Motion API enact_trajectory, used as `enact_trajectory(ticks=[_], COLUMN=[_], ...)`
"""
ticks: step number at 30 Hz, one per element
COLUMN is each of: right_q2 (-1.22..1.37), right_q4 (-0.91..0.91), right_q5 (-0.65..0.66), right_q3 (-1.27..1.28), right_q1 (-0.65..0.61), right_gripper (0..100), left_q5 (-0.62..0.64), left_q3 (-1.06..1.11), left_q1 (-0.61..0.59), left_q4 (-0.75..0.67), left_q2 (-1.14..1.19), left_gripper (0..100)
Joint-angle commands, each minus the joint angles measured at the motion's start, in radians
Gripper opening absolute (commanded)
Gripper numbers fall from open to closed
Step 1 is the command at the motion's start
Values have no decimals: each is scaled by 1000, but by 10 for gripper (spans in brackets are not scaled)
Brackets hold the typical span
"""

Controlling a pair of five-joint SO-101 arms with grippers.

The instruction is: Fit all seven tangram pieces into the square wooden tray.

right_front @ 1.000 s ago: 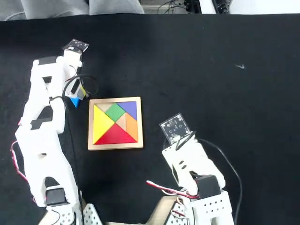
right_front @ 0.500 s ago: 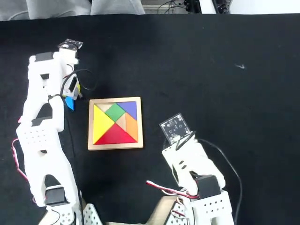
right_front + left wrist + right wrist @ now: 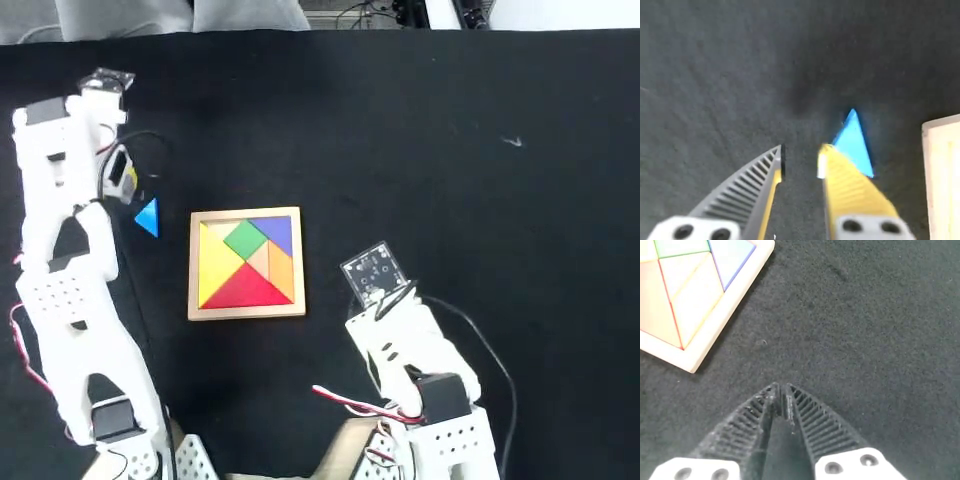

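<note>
- one square wooden tray [image 3: 246, 313], flat on the black cloth [image 3: 450, 220], left of the high view's centre.
- seven tangram pieces counted: six seated in the tray, one outside it.
- inside: yellow triangle [image 3: 215, 262] at 9 o'clock, red triangle [image 3: 245, 290] at 6 o'clock, green square [image 3: 245, 238] at 12 o'clock, violet-blue triangle [image 3: 278, 232] in the 1 o'clock corner, orange piece [image 3: 283, 270] at 3 o'clock, tan triangle [image 3: 259, 262] at the middle.
- one bare triangular slot [image 3: 222, 226] at 11 o'clock, along the tray's far edge.
- outside: one blue triangle [image 3: 147, 217], flat on the cloth near the tray's rim, between 9 and 10 o'clock from it, not touching.
- left gripper [image 3: 125, 180] at 11 o'clock from the blue triangle, close above it.
- seen from the left wrist: left gripper [image 3: 800, 160] with jaws parted by a modest gap, gripping nothing; blue triangle [image 3: 854, 137] just beside the yellow finger, partly hidden behind its tip, outside the gap; a corner of the tray [image 3: 940, 170] beyond.
- right gripper [image 3: 780, 395] with tips almost together, empty, over bare cloth near one tray corner [image 3: 705, 347].
- two white arms: left arm [image 3: 70, 300] at 8 o'clock from the tray, right arm [image 3: 415, 370] at 4 o'clock.
- grey fabric [image 3: 180, 15] and cables [image 3: 390, 12] along the 12 o'clock edge; one white speck [image 3: 512, 142] at 2 o'clock on the cloth.
</note>
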Motion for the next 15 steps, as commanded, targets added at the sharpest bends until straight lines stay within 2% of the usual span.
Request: enact_trajectory(ticks=[1,7,15], right_q2=[-91,-91,-91], right_q4=[8,26,26], right_q5=[6,6,6], right_q3=[-4,-4,-4], right_q1=[-8,-8,-8], right_gripper=[22,22,22], left_q5=[-17,-226,-292], left_q3=[-73,2,82], left_q1=[90,139,44], left_q4=[0,-69,-183], left_q2=[-14,-12,37], left_gripper=[217,195,196])
